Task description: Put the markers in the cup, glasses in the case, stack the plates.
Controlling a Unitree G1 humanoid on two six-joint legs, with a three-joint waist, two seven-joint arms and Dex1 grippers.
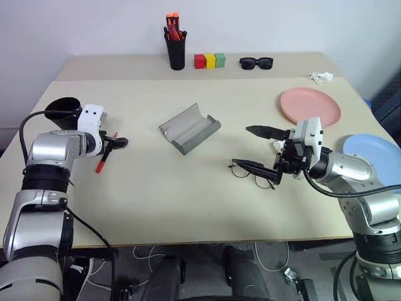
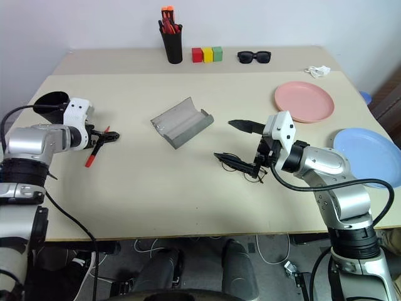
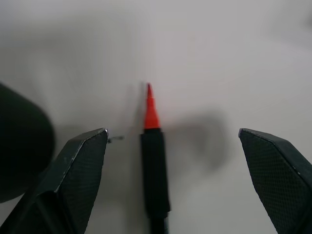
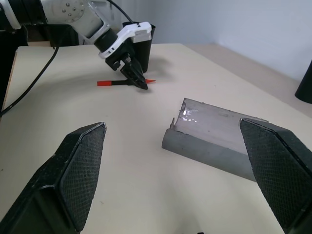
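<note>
A black marker (image 1: 102, 160) with red-orange ends lies on the table at the left. My left gripper (image 1: 116, 143) is lowered over it, open, and the marker (image 3: 155, 170) lies between the two fingers with a gap on each side. The black cup (image 1: 61, 107) stands just behind that arm, partly hidden. The grey case (image 1: 189, 128) lies open at the table's middle. My right gripper (image 1: 255, 149) hangs open and level above the wire-framed glasses (image 1: 264, 182), which lie on the table. The pink plate (image 1: 310, 105) and the blue plate (image 1: 376, 153) lie apart at the right.
At the back stand a black pen holder (image 1: 176, 49) with orange-capped markers, three coloured blocks (image 1: 209, 60) and black sunglasses (image 1: 255, 62). A crumpled white scrap (image 1: 321, 77) lies at the back right. The blue plate reaches the table's right edge.
</note>
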